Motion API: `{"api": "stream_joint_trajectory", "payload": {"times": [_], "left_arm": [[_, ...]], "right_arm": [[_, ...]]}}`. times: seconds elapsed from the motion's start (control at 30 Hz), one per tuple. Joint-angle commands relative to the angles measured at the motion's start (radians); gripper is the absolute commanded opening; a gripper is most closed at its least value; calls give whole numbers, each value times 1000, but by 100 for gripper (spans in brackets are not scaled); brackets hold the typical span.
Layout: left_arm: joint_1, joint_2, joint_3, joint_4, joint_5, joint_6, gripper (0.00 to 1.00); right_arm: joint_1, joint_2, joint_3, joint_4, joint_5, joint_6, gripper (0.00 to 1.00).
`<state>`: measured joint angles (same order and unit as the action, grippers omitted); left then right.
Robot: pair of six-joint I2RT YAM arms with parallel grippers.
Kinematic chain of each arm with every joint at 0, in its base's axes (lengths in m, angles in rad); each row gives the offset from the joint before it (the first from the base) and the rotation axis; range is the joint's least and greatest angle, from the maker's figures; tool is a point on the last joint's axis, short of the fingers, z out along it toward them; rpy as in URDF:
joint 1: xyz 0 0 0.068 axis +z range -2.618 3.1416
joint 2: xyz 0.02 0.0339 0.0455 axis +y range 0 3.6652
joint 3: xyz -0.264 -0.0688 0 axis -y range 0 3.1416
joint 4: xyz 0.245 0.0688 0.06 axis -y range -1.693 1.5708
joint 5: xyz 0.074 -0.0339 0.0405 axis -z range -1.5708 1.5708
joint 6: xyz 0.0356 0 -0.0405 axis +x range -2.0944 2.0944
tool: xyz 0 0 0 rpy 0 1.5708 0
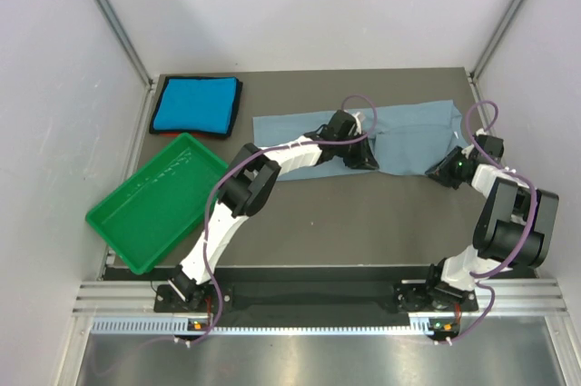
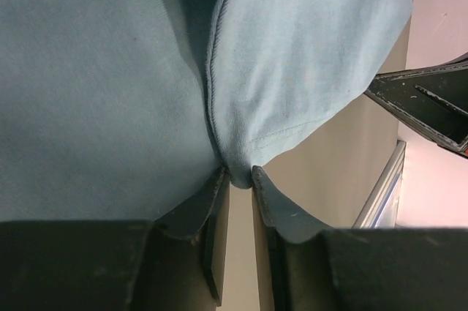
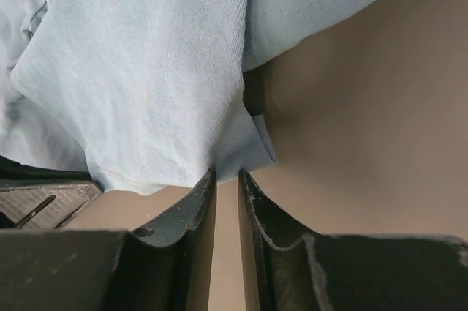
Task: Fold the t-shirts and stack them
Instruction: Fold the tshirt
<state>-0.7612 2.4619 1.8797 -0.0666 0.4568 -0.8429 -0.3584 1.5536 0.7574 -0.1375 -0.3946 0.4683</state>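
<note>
The grey-blue t-shirt point(image 1: 408, 132) lies as a long strip across the back of the table. My left gripper point(image 1: 363, 161) is at the strip's near edge around its middle. In the left wrist view its jaws point(image 2: 239, 173) pinch a bunched fold of the hem point(image 2: 292, 69). At the strip's right end is my right gripper point(image 1: 445, 170), and its fingertips point(image 3: 227, 172) are shut on a corner of the same cloth point(image 3: 146, 69). At the back left the turquoise t-shirt point(image 1: 195, 104) lies folded into a flat rectangle with dark edging.
A green plastic tray point(image 1: 159, 200) stands tilted at the left, near the folded tee. White walls and metal frame posts enclose the table on three sides. The right arm's dark gripper body point(image 2: 431, 106) shows close beside the left one.
</note>
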Motion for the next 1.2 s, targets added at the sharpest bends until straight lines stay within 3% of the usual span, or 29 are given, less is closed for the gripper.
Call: {"api": "stream_joint_trajectory", "payload": {"times": [0.0, 0.2, 0.67, 0.73, 0.83, 0.97, 1.17], "left_arm": [[0, 3, 45, 45, 19, -8, 24], [0, 3, 64, 45, 20, -25, 0], [34, 12, 162, 168, -24, -120, 0], [40, 23, 173, 198, -9, -146, 0], [45, 34, 173, 240, -1, -171, 0], [46, 45, 179, 255, 2, -183, 0], [51, 68, 191, 300, 9, -196, 0]], "right_arm": [[-5, -21, 36, 19, -18, -10, 18], [-5, -15, 56, 9, -30, -7, 0], [-5, 33, 229, -4, -82, 26, 0], [-5, -7, 212, -39, -27, 44, 16], [-5, -61, 142, -21, -4, 88, 33], [-5, -118, -14, 91, -4, 173, 39], [-5, -130, -70, 208, -35, 211, 43]]}}
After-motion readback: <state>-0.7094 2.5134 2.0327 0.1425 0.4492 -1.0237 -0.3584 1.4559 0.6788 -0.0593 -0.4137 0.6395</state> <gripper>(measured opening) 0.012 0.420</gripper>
